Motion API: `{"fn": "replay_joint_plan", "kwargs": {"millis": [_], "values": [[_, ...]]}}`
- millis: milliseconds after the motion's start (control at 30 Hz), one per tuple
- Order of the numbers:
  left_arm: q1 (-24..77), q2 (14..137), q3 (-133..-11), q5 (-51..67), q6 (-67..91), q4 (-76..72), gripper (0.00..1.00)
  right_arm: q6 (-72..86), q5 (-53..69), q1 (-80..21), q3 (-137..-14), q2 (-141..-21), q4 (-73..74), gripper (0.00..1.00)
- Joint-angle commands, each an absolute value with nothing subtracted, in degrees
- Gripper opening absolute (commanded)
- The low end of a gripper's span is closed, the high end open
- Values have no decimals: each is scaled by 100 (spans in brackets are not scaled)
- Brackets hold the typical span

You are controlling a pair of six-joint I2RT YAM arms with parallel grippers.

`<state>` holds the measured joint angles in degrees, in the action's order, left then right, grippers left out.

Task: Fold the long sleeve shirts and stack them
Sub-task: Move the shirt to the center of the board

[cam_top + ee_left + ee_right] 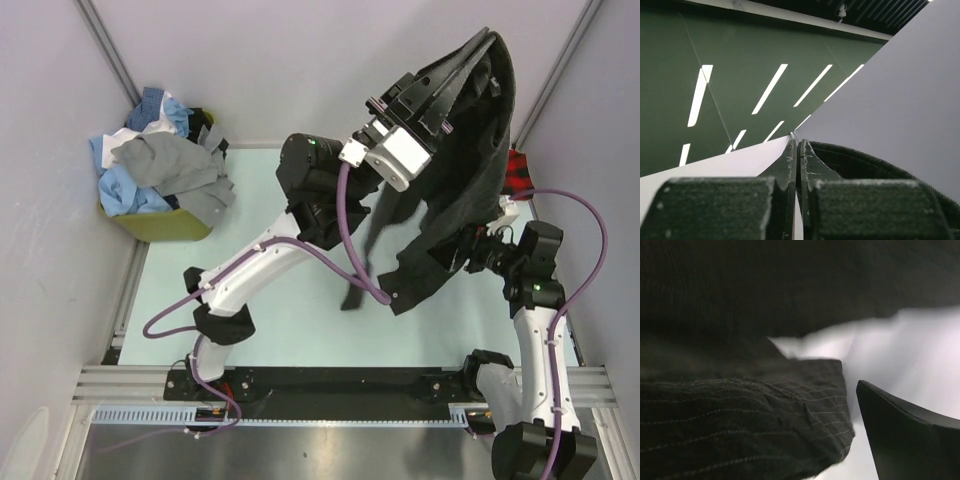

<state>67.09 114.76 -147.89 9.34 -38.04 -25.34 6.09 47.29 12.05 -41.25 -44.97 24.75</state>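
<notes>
The table [280,300] is big and pale green, w/ gray walls close on 3 sides. The dark pinstripe shirt [470,150] hangs high over the right half, all bunched up. The bin [165,228] at back left holds the pile of other shirts [160,165]. A red plaid shirt [517,165] peeks out by the right wall. The left gripper [482,48] is pinched tight on the dark shirt's top edge. The right gripper [478,246] is wide open by the hanging cloth and holds nothing; cloth prob. sits btwn its jaws, but that view is too dark.

Risks: the pinch is on a thin edge, so a tug could pull the shirt loose. If the right one bites a bunched fold, not a corner, the shirt won't spread flat. Up close to the right wall, cloth could snag. Most open room is the table's middle and left front.
</notes>
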Motion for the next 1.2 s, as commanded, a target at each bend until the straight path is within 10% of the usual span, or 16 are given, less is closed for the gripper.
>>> {"fn": "replay_joint_plan", "kwargs": {"millis": [0,733,800,867,967,1167], "values": [[6426,11409,-15021,669,-4570,-3024,0,686,4799,1266,-4228,-4272,2347,100],[5000,8024,-9009,1053,-3061,365,0,299,5036,1450,-4860,-4719,2883,100],[5001,8208,-9149,1607,-2840,1565,13,273,5036,1468,-4913,-4763,2883,100],[4949,8699,-9751,1600,-2725,2351,62,124,5027,1477,-5027,-4790,2944,100],[4274,9175,-10501,2072,-2146,3610,90,-165,5027,1494,-5211,-4851,3181,100],[2752,8011,-8603,3181,-1898,3807,99,-1350,5036,1485,-5519,-5044,3902,100]]}}
